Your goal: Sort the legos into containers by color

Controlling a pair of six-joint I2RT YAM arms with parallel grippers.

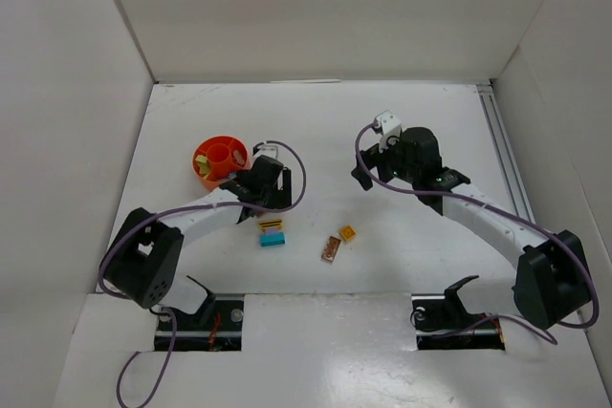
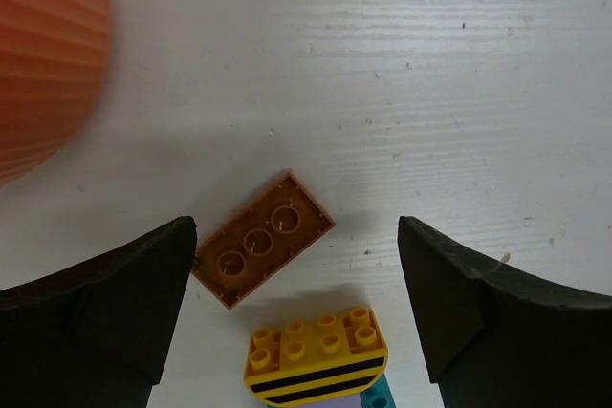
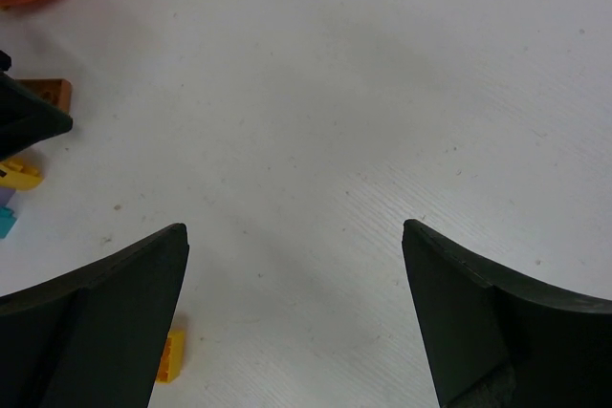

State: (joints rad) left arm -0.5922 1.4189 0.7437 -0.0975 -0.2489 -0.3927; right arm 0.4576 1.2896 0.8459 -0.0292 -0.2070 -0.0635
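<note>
Left gripper (image 2: 296, 228): jaws wide apart over the white table (image 2: 430, 74), clamping nothing. A brown brick (image 2: 263, 250) lies flat between them, hollow underside up, skewed, nearer the finger (image 2: 115, 303) at the view's left. Just below it is a yellow brick (image 2: 316, 351), black-striped, studs up, with a teal brick (image 2: 381, 397) at its lower edge. An orange bowl (image 2: 43, 54), blurred, is at upper left.

Left pincer (image 2: 296, 228) fingers (image 2: 96, 322): black. Between them: orange-brown brick (image 2: 263, 239). Nearer its wrist: yellow brick (image 2: 318, 355) with two black stripes, and a teal brick (image 2: 382, 397). Beyond its left finger: ribbed orange-red bowl (image 2: 43, 54). Worktop (image 2: 459, 74): white.
</note>
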